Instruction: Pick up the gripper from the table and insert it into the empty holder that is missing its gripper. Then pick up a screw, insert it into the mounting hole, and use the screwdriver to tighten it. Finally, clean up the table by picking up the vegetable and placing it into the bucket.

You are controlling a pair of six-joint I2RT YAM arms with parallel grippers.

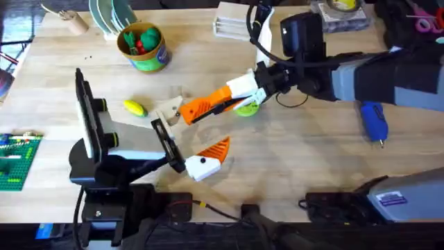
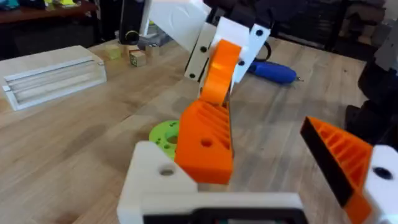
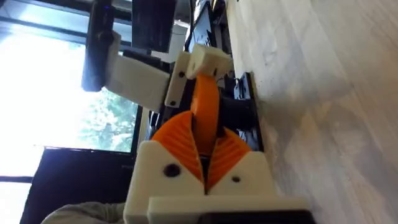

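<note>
Two right fingers point(image 1: 196, 111) clamped on the orange gripper point(image 1: 189, 114), held just off the holder point(image 1: 169, 108), left fingers point(image 1: 208, 156) wide.

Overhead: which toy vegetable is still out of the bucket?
The yellow vegetable. It lies alone on the table, while the green and red pieces sit inside the bucket.

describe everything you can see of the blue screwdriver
The screwdriver is a stubby bright blue tool that looks plastic, with a thick rounded body and a short thin metal bit at the end nearer the arms' bases. It lies flat on the wooden table, on the right side, beside the right arm, and no gripper touches it.
</note>
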